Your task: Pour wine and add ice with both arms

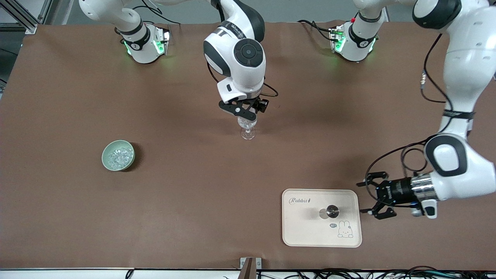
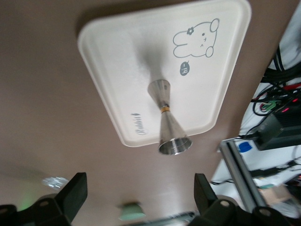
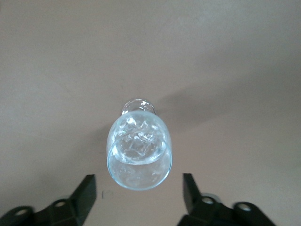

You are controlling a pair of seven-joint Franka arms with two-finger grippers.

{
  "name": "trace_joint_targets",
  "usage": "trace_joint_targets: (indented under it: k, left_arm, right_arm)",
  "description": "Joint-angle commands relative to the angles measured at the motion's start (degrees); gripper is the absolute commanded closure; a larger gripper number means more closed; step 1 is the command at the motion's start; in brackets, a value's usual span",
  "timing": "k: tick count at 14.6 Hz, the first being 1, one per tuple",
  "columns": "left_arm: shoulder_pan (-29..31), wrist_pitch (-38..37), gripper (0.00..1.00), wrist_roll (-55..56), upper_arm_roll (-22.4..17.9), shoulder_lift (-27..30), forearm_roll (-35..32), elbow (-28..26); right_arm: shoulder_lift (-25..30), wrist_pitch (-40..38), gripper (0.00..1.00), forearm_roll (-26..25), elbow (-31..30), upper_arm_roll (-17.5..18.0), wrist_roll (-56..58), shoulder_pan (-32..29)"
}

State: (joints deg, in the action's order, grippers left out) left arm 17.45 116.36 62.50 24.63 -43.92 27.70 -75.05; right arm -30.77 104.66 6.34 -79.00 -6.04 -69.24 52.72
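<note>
Steel jigger (image 1: pixel 329 212) upright on rabbit tray (image 1: pixel 294 232), left gripper (image 1: pixel 375 195) spread beside. Right gripper (image 1: pixel 248 112) spread over wine glass (image 1: pixel 247 128) w/ clear ice (image 3: pixel 136 141).

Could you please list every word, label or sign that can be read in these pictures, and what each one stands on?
"Rabbit": script at a corner of the cream rectangular plastic tray.
Small dark oval badge beside the tray's rabbit drawing: too small to read.
Lettering on the right arm's white wrist link: too blurred to read.

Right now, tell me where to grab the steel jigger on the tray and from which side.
Grip the jigger at its narrow banded waist, coming in level from the left arm's end of the table, where the open left gripper is moving well above the table beside the tray. It stands upright, and both cones flare, so the waist probably seats the fingers best.
</note>
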Motion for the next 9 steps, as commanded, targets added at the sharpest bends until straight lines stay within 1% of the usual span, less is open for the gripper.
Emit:
trace_joint_targets:
  k: [1,2,3,4,5,6,8,9]
  left_arm:
    - [-0.93,-4.54,0.00,0.53,0.15,8.30,-12.96,-2.74]
    - [-1.10,-6.65,0.00,-0.52,0.59,9.54,-17.63,-1.78]
    - [-1.19,-8.85,0.00,-2.71,1.46,10.42,-21.94,-0.90]
    - [-1.02,-11.05,0.00,-6.64,2.43,12.00,-26.68,-0.54]
    - [-0.32,-12.55,0.00,-11.64,3.22,13.67,-29.60,-0.54]
    - [-0.05,-13.61,0.00,-18.13,3.40,16.64,-31.46,-0.62]
    - [-0.05,-14.41,0.00,-28.87,3.14,20.87,-34.89,-0.80]
    - [-0.05,-14.93,0.00,-32.58,3.05,22.72,-37.08,-0.80]
  right_arm:
    - [2.20,-1.38,0.00,-3.77,0.34,-0.55,0.06,-0.51]
    - [4.21,-3.13,0.00,-6.67,0.34,-0.55,0.68,-1.12]
    - [6.05,-5.23,0.00,-8.43,0.25,-0.55,1.81,-2.17]
    - [7.99,-7.60,0.00,-8.63,0.25,-0.55,4.35,-3.57]
    - [10.36,-10.67,0.00,-8.63,0.25,-0.55,8.81,-5.68]
    - [12.38,-13.31,0.00,-8.63,0.25,-0.47,13.03,-7.79]
    - [16.95,-16.58,0.00,-8.63,0.25,-0.47,20.42,-13.05]
    - [18.71,-17.38,0.00,-8.63,0.25,-0.55,23.15,-15.52]
